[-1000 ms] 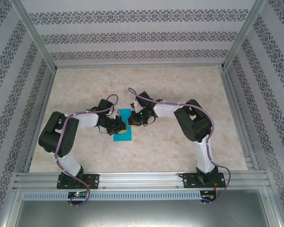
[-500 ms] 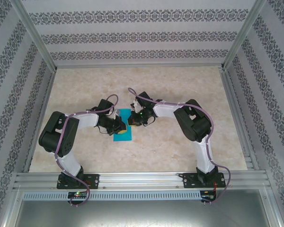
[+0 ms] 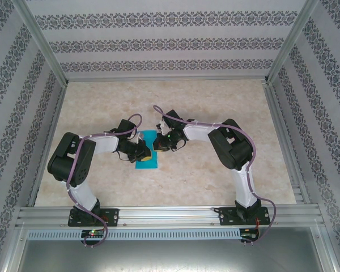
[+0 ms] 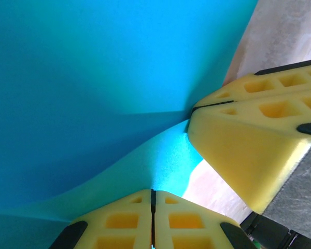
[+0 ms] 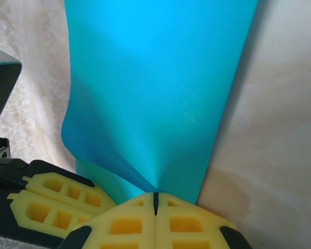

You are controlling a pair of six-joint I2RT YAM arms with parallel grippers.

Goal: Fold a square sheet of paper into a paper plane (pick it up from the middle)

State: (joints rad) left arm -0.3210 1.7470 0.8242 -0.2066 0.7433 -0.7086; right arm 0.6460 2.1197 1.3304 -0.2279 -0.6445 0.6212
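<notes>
Hardly anything has moved in the last second. The left arm (image 3: 73,164) maybe crept a hair at the elbow, otherwise it's the same huddle mid-table.

The thin teal-blue sheet of paper (image 3: 146,164), already down to a narrow rectangle, lies on the pale marble-look tabletop (image 3: 215,107) between the two arms. The left gripper (image 4: 152,193) has its yellow fingers pressed fully together on an edge of the paper. The right gripper (image 5: 155,196) is clamped tight on it just beside that, so the paper bows up into a little ridge between the two pinches. My guess is they're holding it like that to line up or set the next crease.

Room-wise, the two grippers nearly touch — that's the tight spot. Around them it's bare table, with the aluminium frame rails (image 3: 158,214) well apart from the action.
</notes>
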